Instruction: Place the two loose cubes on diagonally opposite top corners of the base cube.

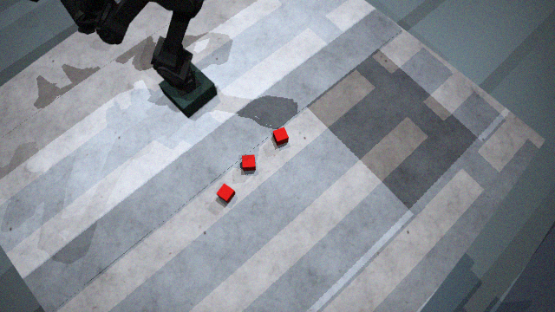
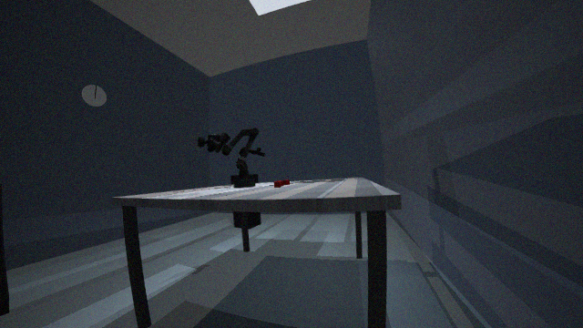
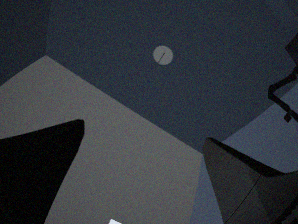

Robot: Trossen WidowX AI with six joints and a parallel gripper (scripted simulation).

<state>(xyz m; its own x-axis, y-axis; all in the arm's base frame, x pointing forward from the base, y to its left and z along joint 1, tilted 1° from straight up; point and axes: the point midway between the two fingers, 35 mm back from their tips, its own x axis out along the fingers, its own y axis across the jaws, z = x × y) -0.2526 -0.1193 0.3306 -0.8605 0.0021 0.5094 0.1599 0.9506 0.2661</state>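
Three like red cubes stand apart on the table in a slanting row in the top view: one cube [image 1: 281, 136] at the upper right, one cube [image 1: 248, 162] in the middle and one cube [image 1: 225, 192] at the lower left. They look the same, so I cannot tell which is the fixed base. In the exterior view they are a small red cluster on the table top. My gripper [image 3: 146, 136] is open in the wrist view, with nothing between its fingers. It is raised, well away from the cubes, and faces a wall and the ceiling.
The arm's dark green base [image 1: 188, 101] stands on the table [image 1: 277, 243] [image 2: 255, 203], up and left of the cubes in the top view. The raised arm reaches past that view's top edge. A round clock [image 2: 94, 96] [image 3: 163, 55] hangs on a wall.
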